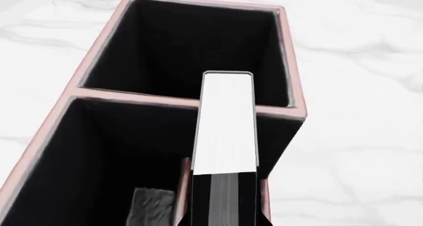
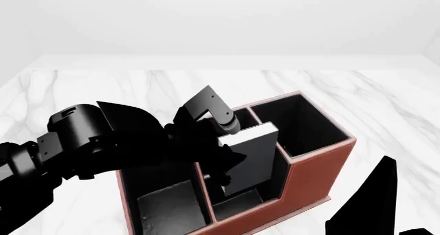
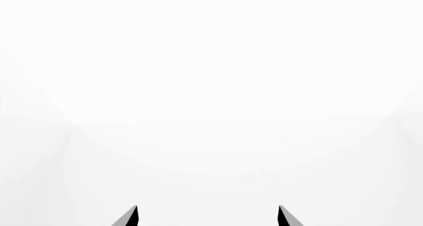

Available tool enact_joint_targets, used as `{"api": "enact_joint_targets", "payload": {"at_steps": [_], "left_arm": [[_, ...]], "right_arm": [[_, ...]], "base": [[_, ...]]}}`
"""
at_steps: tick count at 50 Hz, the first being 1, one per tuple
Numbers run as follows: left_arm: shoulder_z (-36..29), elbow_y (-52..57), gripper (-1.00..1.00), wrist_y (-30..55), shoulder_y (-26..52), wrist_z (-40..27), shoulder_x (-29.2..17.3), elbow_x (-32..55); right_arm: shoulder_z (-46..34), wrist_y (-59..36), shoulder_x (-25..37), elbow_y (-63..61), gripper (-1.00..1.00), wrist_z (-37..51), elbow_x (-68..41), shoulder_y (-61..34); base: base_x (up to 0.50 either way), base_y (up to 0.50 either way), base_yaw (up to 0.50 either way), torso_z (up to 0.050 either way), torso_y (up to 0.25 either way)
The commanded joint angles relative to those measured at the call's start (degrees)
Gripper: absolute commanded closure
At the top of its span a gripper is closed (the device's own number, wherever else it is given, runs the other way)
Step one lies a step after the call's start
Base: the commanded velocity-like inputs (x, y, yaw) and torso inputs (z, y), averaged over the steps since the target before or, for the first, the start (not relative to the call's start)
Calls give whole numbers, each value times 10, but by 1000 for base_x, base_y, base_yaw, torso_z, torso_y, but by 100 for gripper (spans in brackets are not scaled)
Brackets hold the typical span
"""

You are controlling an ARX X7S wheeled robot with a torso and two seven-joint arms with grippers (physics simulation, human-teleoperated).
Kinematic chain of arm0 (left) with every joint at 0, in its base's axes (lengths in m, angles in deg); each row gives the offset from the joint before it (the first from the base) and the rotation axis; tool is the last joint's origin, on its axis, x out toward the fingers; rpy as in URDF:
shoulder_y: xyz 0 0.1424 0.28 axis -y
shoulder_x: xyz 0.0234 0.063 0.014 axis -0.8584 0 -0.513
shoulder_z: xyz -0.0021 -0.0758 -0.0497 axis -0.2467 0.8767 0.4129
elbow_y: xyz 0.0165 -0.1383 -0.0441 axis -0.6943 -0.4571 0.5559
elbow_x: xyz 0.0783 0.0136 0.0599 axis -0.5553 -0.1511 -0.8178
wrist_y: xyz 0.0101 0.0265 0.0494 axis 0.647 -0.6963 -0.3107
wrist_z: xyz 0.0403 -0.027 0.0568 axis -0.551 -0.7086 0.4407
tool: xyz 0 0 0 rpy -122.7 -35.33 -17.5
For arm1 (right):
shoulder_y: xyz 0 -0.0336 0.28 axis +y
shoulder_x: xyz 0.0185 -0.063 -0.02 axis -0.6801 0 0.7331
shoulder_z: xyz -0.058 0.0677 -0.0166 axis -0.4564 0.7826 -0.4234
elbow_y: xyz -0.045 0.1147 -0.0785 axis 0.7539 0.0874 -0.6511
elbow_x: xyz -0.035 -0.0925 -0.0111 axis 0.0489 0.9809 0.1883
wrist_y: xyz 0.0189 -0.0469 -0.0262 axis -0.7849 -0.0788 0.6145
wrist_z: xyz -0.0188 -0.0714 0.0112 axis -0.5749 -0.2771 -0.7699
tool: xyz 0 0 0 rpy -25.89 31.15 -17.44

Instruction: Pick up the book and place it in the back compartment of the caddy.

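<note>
My left claw (image 2: pixel 223 163) was closed on the book (image 2: pixel 251 160), near the centre of the head view, holding it upright by one edge over the caddy (image 2: pixel 309 175). The book seemed stiff, thin and light, its cover maybe slippery, so a flat pinch near the edge suited it. My right claw (image 3: pixel 206 217) stood wide, empty. I counted one book, one caddy.
</note>
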Motion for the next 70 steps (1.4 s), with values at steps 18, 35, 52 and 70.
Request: {"api": "enact_joint_targets", "payload": {"at_steps": [18,35,52,70], "left_arm": [[17,-30,100,-25,-29,22,48,-42],[11,-7,-100,-33,-33,19,43,-57],[37,86,-100,-14,-5,-19,4,-21],[131,291,-100,34,97,-114,-139,114]], "right_arm": [[11,2,-6,3,-100,-6,9,1],[11,3,-5,4,-100,-4,8,0],[9,0,-3,2,-100,-2,9,0],[6,-2,-2,-1,-100,-1,12,0]], "base": [[3,-4,-10,0,0],[0,0,-1,0,0],[0,0,0,0,0],[0,0,0,0,0]]}}
